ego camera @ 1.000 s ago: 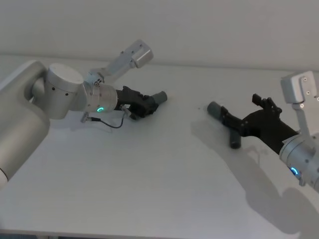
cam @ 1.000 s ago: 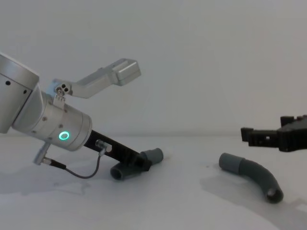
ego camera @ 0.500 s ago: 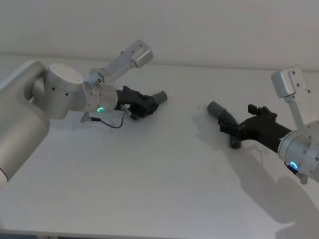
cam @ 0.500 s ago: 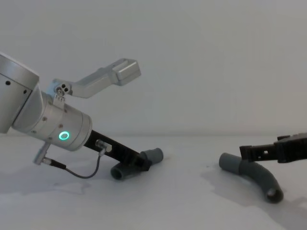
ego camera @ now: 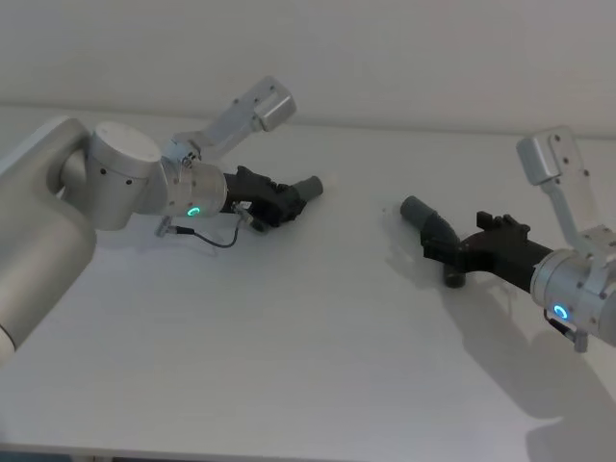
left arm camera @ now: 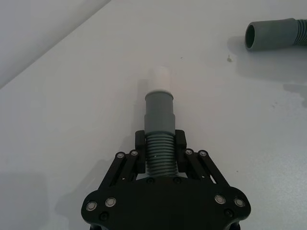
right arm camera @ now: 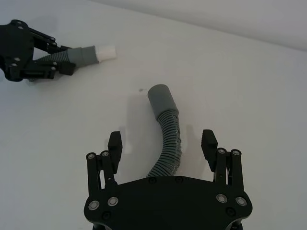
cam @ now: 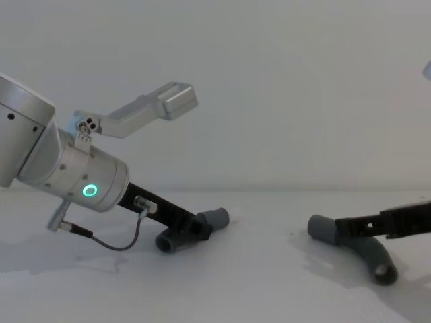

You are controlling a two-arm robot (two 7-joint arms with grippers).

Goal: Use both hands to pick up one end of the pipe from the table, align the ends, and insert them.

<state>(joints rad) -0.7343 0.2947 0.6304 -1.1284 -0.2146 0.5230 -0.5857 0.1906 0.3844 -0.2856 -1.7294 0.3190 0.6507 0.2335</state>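
Note:
The pipe lies in two pieces on the white table (ego camera: 289, 346). My left gripper (left arm camera: 159, 143) (ego camera: 282, 202) (cam: 202, 229) is shut on the ribbed part of the left piece (left arm camera: 159, 160), just behind its grey cuff (left arm camera: 159, 109) (cam: 215, 219) with a white spigot (left arm camera: 159, 79). The right piece (right arm camera: 171, 139) (ego camera: 438, 231) (cam: 370, 252) rests on the table, its smooth cuff (right arm camera: 160, 98) (cam: 322, 229) pointing toward the left piece. My right gripper (right arm camera: 162, 141) (ego camera: 452, 250) (cam: 347, 226) hangs low and open, one finger on each side of the ribbed bend, not touching it.
A thin cable (cam: 114, 242) loops from the left wrist close to the table. The two pieces lie well apart, with bare white surface between them and toward the front edge. A wall rises behind the table.
My right gripper has dropped until its open fingers straddle the right piece. The left arm and both pipe pieces have stayed where they were.

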